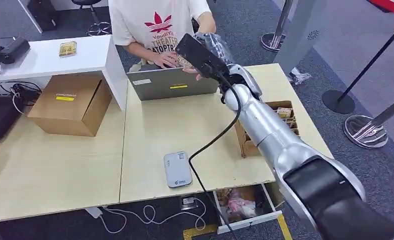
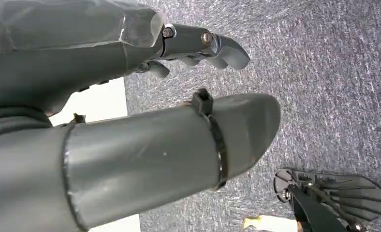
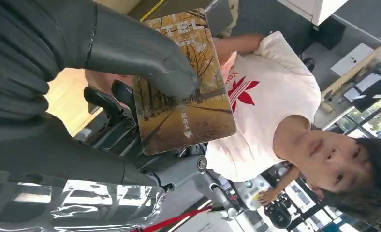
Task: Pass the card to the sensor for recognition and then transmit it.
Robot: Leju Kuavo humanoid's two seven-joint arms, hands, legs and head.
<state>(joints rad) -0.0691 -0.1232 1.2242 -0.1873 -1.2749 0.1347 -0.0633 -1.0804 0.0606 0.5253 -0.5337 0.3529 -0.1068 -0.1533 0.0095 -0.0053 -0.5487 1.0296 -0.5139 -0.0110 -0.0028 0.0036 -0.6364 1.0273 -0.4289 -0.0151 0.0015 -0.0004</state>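
Observation:
My right arm reaches far across the table, and my right hand point(image 1: 214, 46) holds the card point(image 1: 185, 62) over the back edge beside the laptop. In the right wrist view the card point(image 3: 183, 104) shows a yellow autumn-tree picture, pinned by the thumb point(image 3: 140, 53) against the darker fingers. A person in a white T-shirt point(image 3: 261, 92) sits just beyond it, with a hand point(image 1: 166, 59) close to the card. The grey-blue sensor point(image 1: 177, 169) lies flat near the table's front edge, well behind my hand. My left hand point(image 2: 198, 43) hangs over carpet, holding nothing.
A grey laptop point(image 1: 170, 82) stands open at the table's far side. A closed cardboard box point(image 1: 70, 102) sits at the left, and an open box of small items point(image 1: 285, 117) lies under my right arm. A drawer point(image 1: 245, 202) stands open below the table front. Stanchion bases point(image 1: 365, 131) stand at the right.

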